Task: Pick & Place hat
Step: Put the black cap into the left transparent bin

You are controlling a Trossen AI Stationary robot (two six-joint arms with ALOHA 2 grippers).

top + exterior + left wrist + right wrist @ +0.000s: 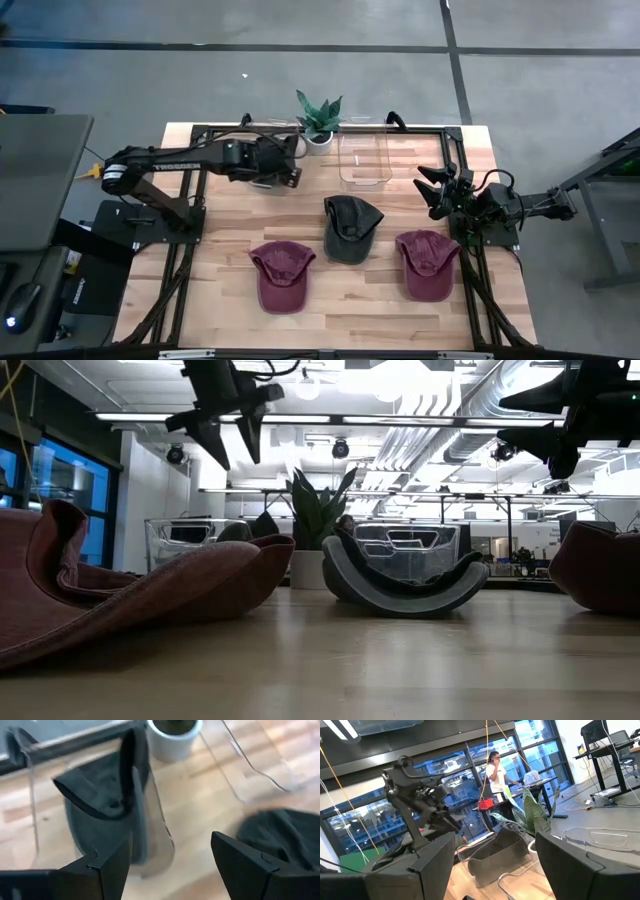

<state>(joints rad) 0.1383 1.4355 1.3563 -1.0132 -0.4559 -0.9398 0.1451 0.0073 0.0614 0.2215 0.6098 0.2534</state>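
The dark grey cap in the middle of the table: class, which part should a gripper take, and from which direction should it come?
Judging from the high view, take the dark grey cap by its crown, coming straight down from above. The low view shows it lying curled like a shallow bowl with raised edges, so a pinch on the upturned fabric looks more promising than a side approach. Both grippers hang open above the table.
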